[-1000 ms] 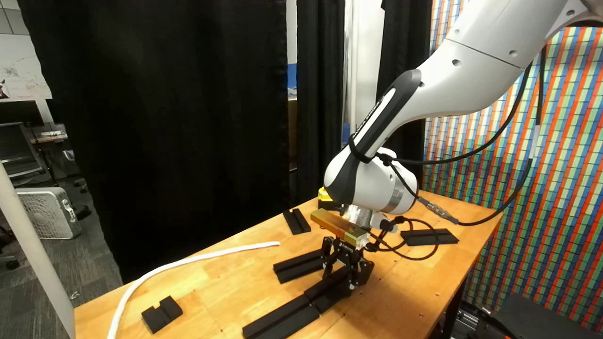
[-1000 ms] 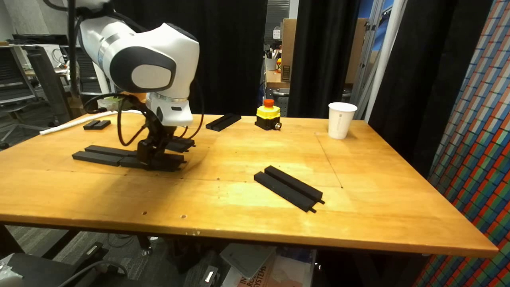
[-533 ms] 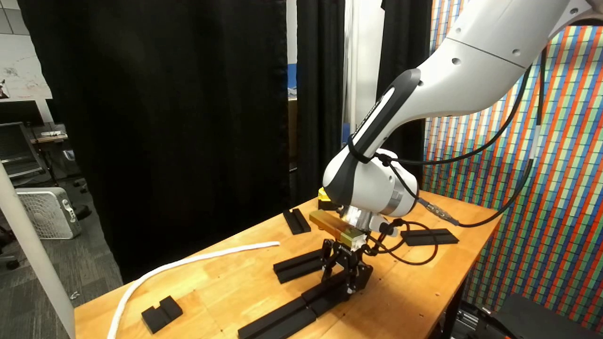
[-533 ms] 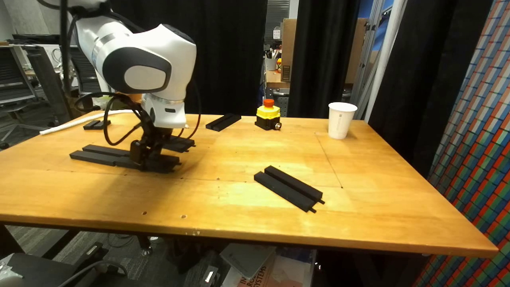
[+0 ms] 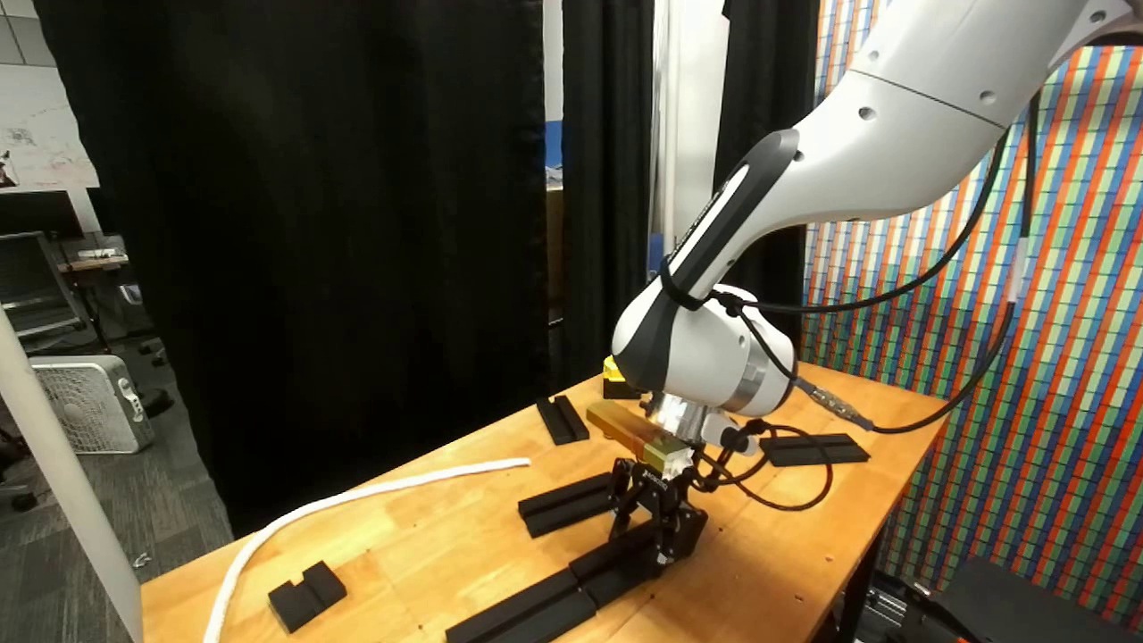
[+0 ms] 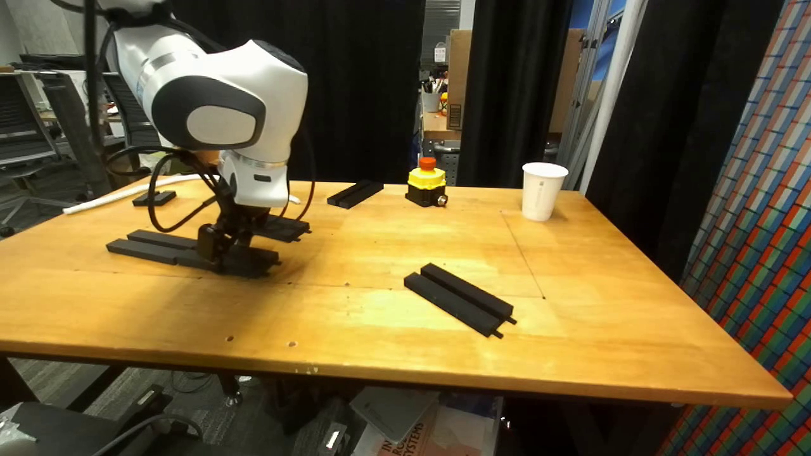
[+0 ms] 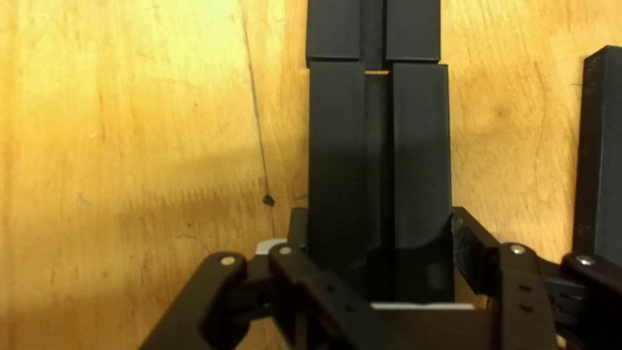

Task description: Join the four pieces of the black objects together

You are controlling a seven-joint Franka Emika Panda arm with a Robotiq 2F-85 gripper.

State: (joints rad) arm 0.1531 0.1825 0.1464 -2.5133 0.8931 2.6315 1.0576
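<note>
My gripper (image 5: pixel 639 545) is shut across the sides of a grooved flat black bar (image 7: pixel 423 146) lying on the table; it also shows in an exterior view (image 6: pixel 253 263). A second black bar (image 5: pixel 513 612) lies end to end with it; in the wrist view the second bar (image 7: pixel 333 29) meets it with a thin slit at the groove and a slight sideways offset. A third bar (image 5: pixel 563 509) lies beside them, partly behind the gripper, and at the right edge of the wrist view (image 7: pixel 590 170). A fourth bar (image 6: pixel 459 297) with two end pins lies apart.
Two shorter black blocks lie apart, one near the rope (image 5: pixel 306 596) and one at the back edge (image 6: pixel 355 194). A white rope (image 5: pixel 357 493) runs along the table (image 6: pixel 380 354). A yellow-and-black box with a red button (image 6: pixel 426 183) and a white cup (image 6: pixel 543 191) stand at the back.
My gripper has slid the held bar along its length toward the second bar's side. The second bar has shifted the same way with it. The other bars have not moved.
</note>
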